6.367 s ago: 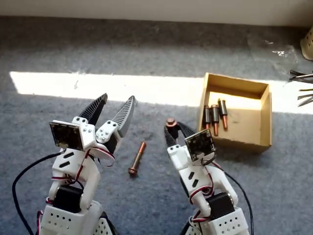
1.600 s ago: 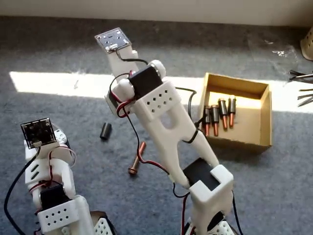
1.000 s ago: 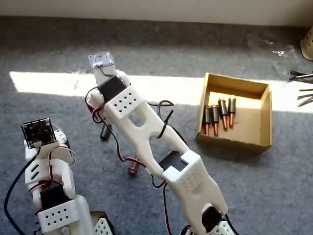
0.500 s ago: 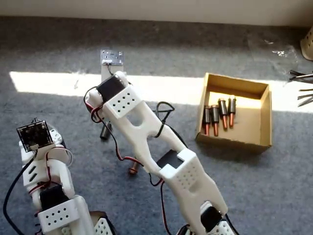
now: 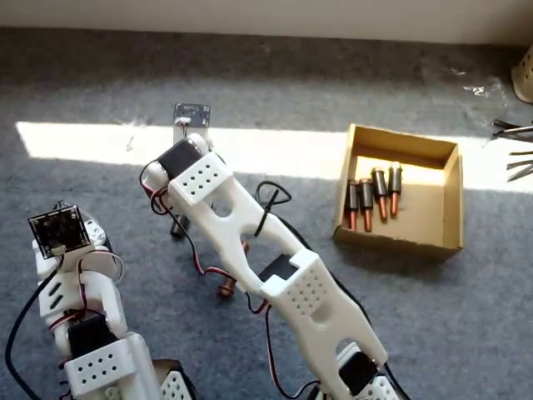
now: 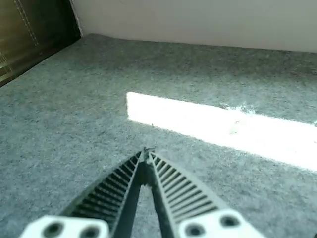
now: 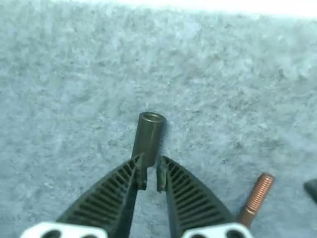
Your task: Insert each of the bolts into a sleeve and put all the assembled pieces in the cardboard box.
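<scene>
Status: the cardboard box (image 5: 454,204) now holds four assembled pieces (image 5: 372,193), laid side by side against its near-left wall; 6.4 s ago it held three, and the right gripper (image 7: 150,181) stood at that wall with a fourth piece. Since then the right arm (image 5: 250,242) has swung away from the box and, over the last 1.6 s, lowered onto the loose sleeve (image 7: 149,131), which lies on the grey carpet (image 5: 466,317) well apart from the box, on its left in the high view. The right gripper is parted by a narrow slit only, with its tips at the near end of the sleeve; no grasp is established, and the sleeve rests flat on the carpet. The last bolt (image 7: 257,193) lies between the sleeve and the box, nearer the sleeve, partly under the right arm in the high view. The left arm (image 5: 83,308) has drawn back to the position farthest from the box; the left gripper (image 6: 147,156), spread wide 6.4 s ago, is now clenched tip to tip on nothing. Assessment: one bolt-and-sleeve pair remains. The step in hand is pickup of the sleeve; insertion and transfer to the box are outstanding
</scene>
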{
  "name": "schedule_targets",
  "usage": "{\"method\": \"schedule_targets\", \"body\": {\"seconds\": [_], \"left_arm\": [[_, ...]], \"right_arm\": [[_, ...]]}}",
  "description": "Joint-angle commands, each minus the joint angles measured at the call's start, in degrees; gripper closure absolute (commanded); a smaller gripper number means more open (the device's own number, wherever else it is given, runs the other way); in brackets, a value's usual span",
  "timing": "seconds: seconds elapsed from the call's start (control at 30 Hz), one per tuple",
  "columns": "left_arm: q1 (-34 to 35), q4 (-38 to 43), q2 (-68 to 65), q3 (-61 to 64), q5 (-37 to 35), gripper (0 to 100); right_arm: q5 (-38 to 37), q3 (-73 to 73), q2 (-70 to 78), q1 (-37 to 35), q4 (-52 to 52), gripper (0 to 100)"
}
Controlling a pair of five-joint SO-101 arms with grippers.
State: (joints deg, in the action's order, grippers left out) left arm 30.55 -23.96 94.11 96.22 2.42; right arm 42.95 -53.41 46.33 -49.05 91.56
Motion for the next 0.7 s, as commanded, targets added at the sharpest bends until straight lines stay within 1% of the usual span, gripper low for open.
{"method": "schedule_targets", "body": {"seconds": [0.0,0.1,0.17,0.37,0.53,0.67], "left_arm": [[0.40,1.23,0.66,1.45,0.09,99],[0.40,1.23,0.66,1.45,0.09,99],[0.40,1.23,0.66,1.45,0.09,99],[0.48,1.23,0.66,1.45,0.26,99],[0.75,1.41,0.66,1.45,0.35,99],[0.75,1.41,0.66,1.45,0.35,99]], "right_arm": [[2.37,-2.33,-0.75,-0.48,-0.92,95.1],[5.80,-2.33,-0.75,-0.48,-0.92,88.2],[8.35,-2.24,-0.75,-0.48,-0.92,85.5],[9.32,-2.07,-0.13,-1.71,-4.18,85.4],[9.41,-2.86,5.58,-2.33,-4.44,85.4],[9.41,-2.86,7.43,-1.98,-6.99,85.4]]}}
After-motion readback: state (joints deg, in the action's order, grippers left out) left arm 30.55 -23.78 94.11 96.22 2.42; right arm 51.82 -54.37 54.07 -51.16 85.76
